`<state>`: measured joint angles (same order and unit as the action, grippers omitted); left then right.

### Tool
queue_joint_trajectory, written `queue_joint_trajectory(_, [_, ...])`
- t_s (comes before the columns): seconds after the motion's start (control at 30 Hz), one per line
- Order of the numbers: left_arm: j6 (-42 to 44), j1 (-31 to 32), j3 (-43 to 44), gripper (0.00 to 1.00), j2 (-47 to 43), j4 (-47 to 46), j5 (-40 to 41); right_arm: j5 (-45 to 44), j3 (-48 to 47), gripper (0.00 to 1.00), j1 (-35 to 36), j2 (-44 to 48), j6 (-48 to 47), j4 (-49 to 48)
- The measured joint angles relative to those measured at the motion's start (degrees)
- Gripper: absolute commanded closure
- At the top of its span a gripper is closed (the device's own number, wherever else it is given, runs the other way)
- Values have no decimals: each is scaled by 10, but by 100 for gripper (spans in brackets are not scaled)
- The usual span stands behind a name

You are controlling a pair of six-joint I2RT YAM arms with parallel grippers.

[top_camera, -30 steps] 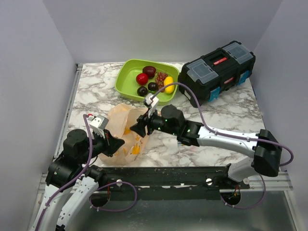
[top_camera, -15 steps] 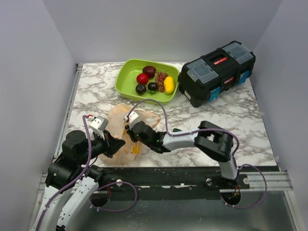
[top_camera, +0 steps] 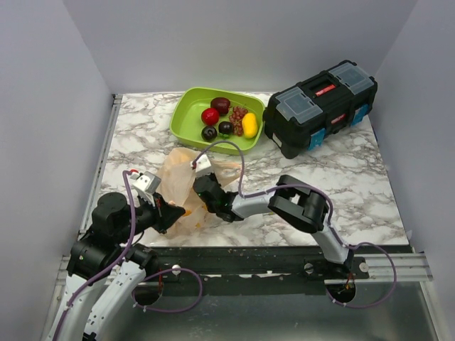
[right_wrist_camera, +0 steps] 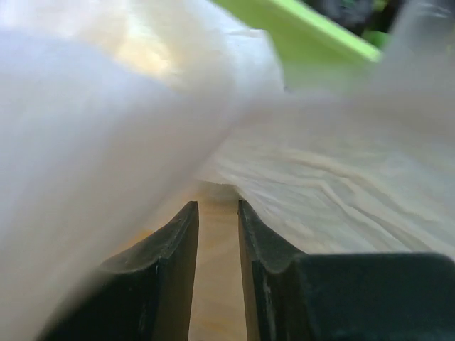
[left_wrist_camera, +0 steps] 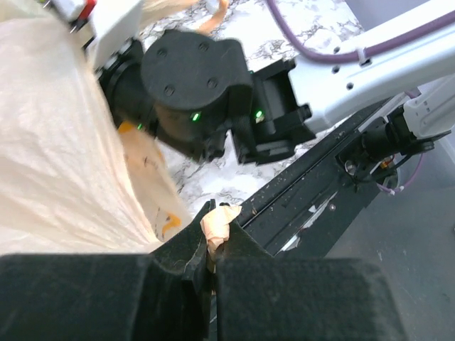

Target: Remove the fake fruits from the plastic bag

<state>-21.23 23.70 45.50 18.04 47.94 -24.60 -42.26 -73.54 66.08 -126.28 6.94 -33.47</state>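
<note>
The pale-orange plastic bag (top_camera: pixel 178 181) lies crumpled at the near left of the table. My left gripper (top_camera: pixel 168 213) is shut on a pinch of its edge, seen in the left wrist view (left_wrist_camera: pixel 217 226). My right gripper (top_camera: pixel 199 190) is pushed into the bag; its jaws (right_wrist_camera: pixel 217 206) stand a narrow gap apart with only bag film (right_wrist_camera: pixel 320 185) around them. An orange patch (top_camera: pixel 189 211) shows through the bag. Several fake fruits lie in the lime-green tray (top_camera: pixel 186 99): a red one (top_camera: pixel 210 116), a dark purple one (top_camera: pixel 220 105), a grape bunch (top_camera: pixel 238 116), a yellow one (top_camera: pixel 249 125).
A black toolbox (top_camera: pixel 320 106) stands at the back right beside the tray. My right arm is folded, its elbow (top_camera: pixel 302 202) above the near middle of the table. The metal rail (top_camera: pixel 284 256) runs along the near edge.
My right arm has folded back and its gripper has gone down into the bag. The bag has bunched up around it. My left gripper still holds the bag edge.
</note>
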Motion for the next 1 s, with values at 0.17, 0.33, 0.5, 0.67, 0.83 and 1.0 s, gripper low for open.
queue_joint_trajectory(0.17, [-17, 0, 11, 100, 18, 36, 15, -32, 53, 67, -39, 39, 17, -12])
queue_joint_trajectory(0.33, [-31, 0, 19, 100, 56, 98, 25, -57, 61, 67, -58, 57, 47, -12])
queue_joint_trajectory(0.5, [-39, 0, 17, 100, 80, 126, 5, -77, 107, 67, -56, 80, 83, -25])
queue_joint_trajectory(0.67, [-44, 14, -27, 100, 104, 117, -33, -76, 138, 67, -59, 86, 91, -55])
queue_joint_trajectory(0.83, [-70, 100, -68, 100, 150, 98, -30, -67, 155, 66, -69, 98, 65, -120])
queue_joint_trajectory(1.0, [-94, 135, -67, 100, 177, 81, 2, -50, 157, 54, -73, 114, 41, -152])
